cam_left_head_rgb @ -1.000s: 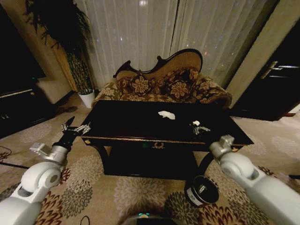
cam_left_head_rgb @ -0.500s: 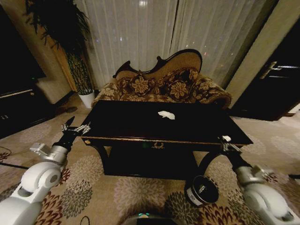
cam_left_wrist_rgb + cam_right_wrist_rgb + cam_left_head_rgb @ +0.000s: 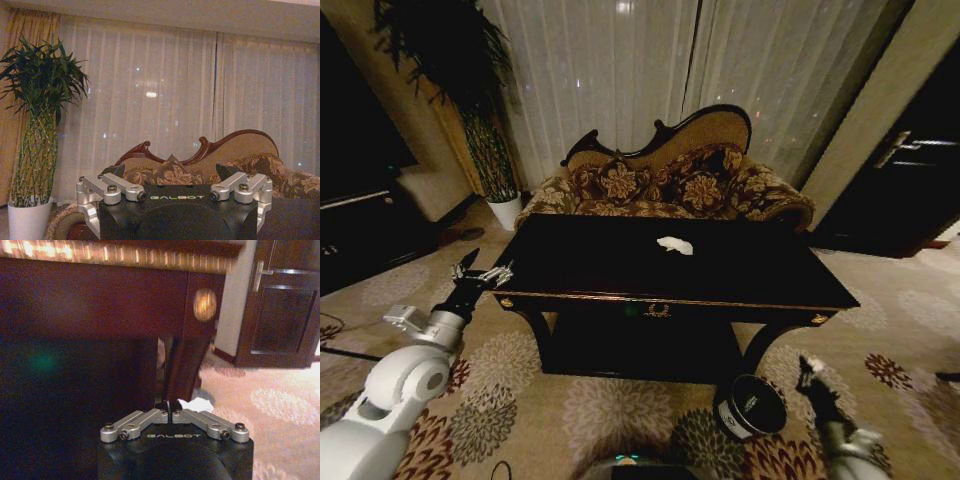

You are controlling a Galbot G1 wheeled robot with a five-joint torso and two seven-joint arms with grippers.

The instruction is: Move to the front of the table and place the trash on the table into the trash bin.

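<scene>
Trash bin [image 3: 752, 404] on carpet [image 3: 520, 400], 5 o'clock of table front. Right gripper [image 3: 807, 368] low at bin's 3 o'clock, beside it; fingers pressed together, pinching a white tissue wad [image 3: 196, 404] seen in the right wrist view. Left gripper [image 3: 483, 272] at 9 o'clock off table [image 3: 620, 265] corner, fingers spread, empty. Second white wad [image 3: 675, 245] on the tabletop toward the far edge, 12 o'clock. Sofa [image 3: 670, 180] behind.

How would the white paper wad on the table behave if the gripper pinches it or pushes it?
The white wad looks crumpled and tissue-like, so it probably squashes softly under a pinch. Being small, it seems very light. On the glossy table a push would likely slide it rather than roll it.
</scene>
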